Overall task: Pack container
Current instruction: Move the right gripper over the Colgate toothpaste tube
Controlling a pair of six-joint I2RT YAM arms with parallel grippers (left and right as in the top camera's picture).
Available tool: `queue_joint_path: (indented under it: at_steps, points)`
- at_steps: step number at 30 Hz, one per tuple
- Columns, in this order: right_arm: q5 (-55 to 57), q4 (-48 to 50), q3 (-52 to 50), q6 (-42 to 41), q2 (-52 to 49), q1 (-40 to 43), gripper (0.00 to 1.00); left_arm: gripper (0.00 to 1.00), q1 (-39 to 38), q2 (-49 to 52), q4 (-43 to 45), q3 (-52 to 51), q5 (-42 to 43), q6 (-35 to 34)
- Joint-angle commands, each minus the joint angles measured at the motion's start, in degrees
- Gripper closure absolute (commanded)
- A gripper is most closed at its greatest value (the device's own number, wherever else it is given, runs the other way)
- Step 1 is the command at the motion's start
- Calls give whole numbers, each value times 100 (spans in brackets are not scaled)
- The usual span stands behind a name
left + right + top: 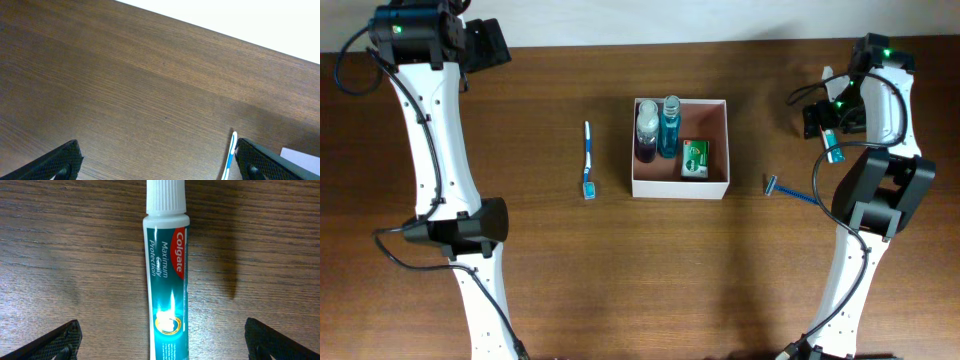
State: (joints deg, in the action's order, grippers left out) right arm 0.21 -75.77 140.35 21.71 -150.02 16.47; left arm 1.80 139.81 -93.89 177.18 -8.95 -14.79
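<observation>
Starting with the wooden table [550, 260], then finding the container [680, 188] near its middle, between the two arms and well apart from both. Already holds a purple bottle [647, 135] and a blue bottle [669, 128] side by side against its left wall, plus a small green box [695, 158] just to their right. Leaves bare floor along the right wall.

Judging by those thin white walls: light, and likely to slide or flex under a push. Better left in place and loaded from above than gripped. If a hold is needed, pinching one wall near a corner seems safest.

Moving on to the left claw [157, 155]: spread wide, grasping nothing, hanging over bare wood toward the far left corner. Same for the right claw [162, 335]: spread wide and empty, poised straight over a toothpaste tube [166, 270] lying flat. Probably soft in the body and stiff at the cap, so taking it across the middle looks sensible.

Noting also a blue and white toothbrush [588, 160] lying left of the container, apart from it. Lastly, spotting a blue razor [790, 190] on the wood near its right side.
</observation>
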Motion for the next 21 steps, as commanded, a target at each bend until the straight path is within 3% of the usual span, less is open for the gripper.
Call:
queue_joint_path:
  at_steps: [1,21]
  points:
    - [48,4,-33,52,-52,-37,1,1,24,-181,-7,-9,20,-59]
    - [48,-7,-33,33,-221,-37,1,1,24,-181,-7,-9,20,-59]
